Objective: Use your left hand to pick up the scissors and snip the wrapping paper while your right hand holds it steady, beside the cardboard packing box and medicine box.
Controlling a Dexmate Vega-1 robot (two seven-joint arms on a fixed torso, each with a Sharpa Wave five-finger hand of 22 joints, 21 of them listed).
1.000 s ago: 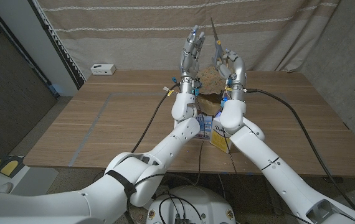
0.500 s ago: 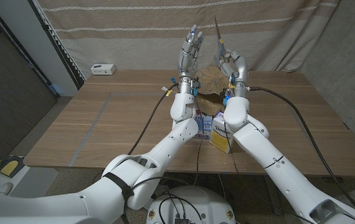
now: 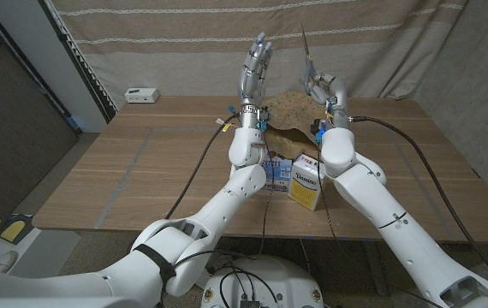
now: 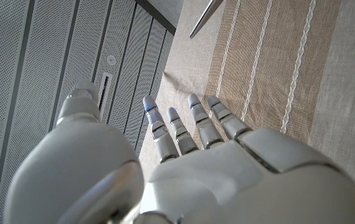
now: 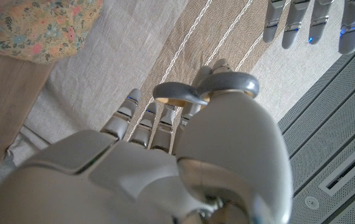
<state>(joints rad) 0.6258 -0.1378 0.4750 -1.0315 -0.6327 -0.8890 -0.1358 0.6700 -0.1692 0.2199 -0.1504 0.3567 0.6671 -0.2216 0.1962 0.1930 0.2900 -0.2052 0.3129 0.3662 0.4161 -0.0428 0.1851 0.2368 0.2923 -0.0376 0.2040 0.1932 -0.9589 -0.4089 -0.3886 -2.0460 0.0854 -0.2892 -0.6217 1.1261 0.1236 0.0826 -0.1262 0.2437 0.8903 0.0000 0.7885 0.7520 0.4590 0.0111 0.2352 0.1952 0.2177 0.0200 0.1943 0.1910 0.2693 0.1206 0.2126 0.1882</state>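
A beige curtain with pale stripes [image 3: 227, 34] hangs across the back of the room behind a wooden table [image 3: 141, 162], which fills the middle of the head view; a dark wall panel [image 3: 13, 94] stands at the left edge, and a small white device [image 3: 141, 95] sits at the table's far left corner. Near the upper centre of the head view the scissors [image 3: 306, 53] are raised above the table, their closed blades pointing up against the curtain; the right hand [image 3: 323, 85] grips them, and in the right wrist view the grey handle loops [image 5: 205, 88] sit among its curled fingers. The left hand [image 3: 255, 68] is lifted just to the left of the scissors, apart from them, its fingers straight and side by side and holding nothing; in the left wrist view its fingers [image 4: 184, 127] reach towards the curtain, with the blade tip [image 4: 203, 17] above them. Below the two hands, on the table, lies the floral wrapping paper [image 3: 288, 104], with no hand on it; it shows as a flowered patch [image 5: 34, 28] in the right wrist view. Nearer the bottom of the frame, between the two forearms, stand the medicine box [image 3: 276, 170] and, just to its right, the cardboard packing box [image 3: 306, 183].
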